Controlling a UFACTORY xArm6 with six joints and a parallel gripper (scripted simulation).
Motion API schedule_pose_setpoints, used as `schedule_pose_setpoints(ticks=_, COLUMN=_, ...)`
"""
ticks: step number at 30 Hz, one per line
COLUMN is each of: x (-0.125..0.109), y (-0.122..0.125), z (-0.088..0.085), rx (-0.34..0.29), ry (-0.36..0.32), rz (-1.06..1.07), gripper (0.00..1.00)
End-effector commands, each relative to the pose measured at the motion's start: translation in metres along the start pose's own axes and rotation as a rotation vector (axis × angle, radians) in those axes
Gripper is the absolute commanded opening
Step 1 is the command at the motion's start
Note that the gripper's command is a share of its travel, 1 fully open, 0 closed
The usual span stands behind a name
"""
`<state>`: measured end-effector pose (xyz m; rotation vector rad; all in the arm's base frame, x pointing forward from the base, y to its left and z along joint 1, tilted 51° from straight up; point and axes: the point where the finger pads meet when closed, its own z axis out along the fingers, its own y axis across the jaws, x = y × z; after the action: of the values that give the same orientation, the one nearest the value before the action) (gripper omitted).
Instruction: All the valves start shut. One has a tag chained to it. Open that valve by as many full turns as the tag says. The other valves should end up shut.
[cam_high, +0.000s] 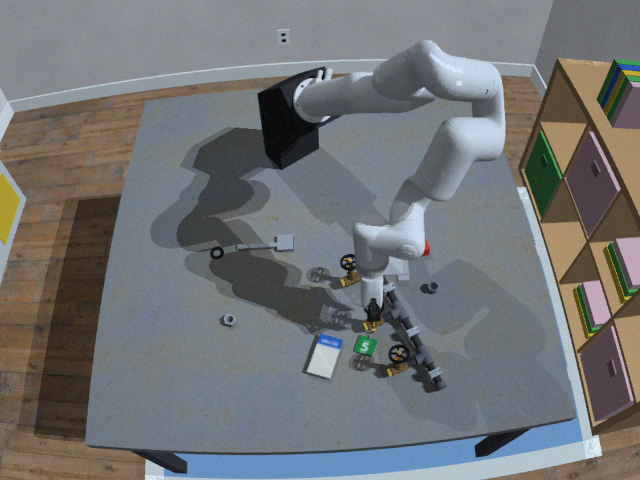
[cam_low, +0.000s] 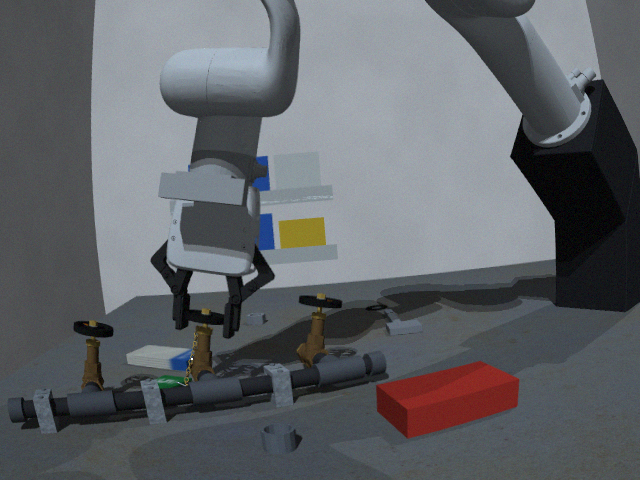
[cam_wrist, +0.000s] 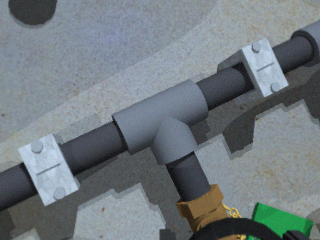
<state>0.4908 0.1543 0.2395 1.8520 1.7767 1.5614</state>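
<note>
A dark grey pipe (cam_high: 419, 347) (cam_low: 217, 390) (cam_wrist: 165, 120) lies on the table and carries three brass valves with black handwheels. The middle valve (cam_low: 202, 350) (cam_wrist: 202, 207) has a gold chain (cam_low: 192, 356) that leads to a green tag (cam_high: 364, 345) (cam_low: 168, 381) (cam_wrist: 280, 222) marked 5. My gripper (cam_high: 373, 312) (cam_low: 205, 324) points straight down over the middle valve. It is shut on that valve's handwheel (cam_low: 205, 315) (cam_wrist: 225, 230), one finger on each side of the rim. The other two handwheels (cam_high: 348, 261) (cam_high: 398, 353) (cam_low: 93, 328) (cam_low: 320, 301) stand free.
A white notepad with a blue end (cam_high: 323, 356) (cam_low: 155, 357) lies beside the tag. A red block (cam_low: 447, 395), a grey cup (cam_high: 429, 287) (cam_low: 279, 439), a nut (cam_high: 226, 318), a black ring (cam_high: 216, 248) and a flat grey tool (cam_high: 268, 243) lie around. A shelf (cam_high: 584, 206) stands at the right.
</note>
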Motion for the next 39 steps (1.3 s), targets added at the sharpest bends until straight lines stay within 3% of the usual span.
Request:
schedule_pose_setpoints(ticks=1, x=0.0003, y=0.0008, z=-0.0004, rx=-0.007, ry=0.001, rz=-0.002, gripper=1.0)
schedule_pose_setpoints(ticks=29, x=0.0003, y=0.0008, z=-0.0004, rx=-0.007, ry=0.001, rz=0.004, gripper=1.0)
schedule_pose_setpoints(ticks=39, x=0.0003, y=0.0008, z=-0.0004, rx=-0.007, ry=0.002, rz=0.199, gripper=1.0)
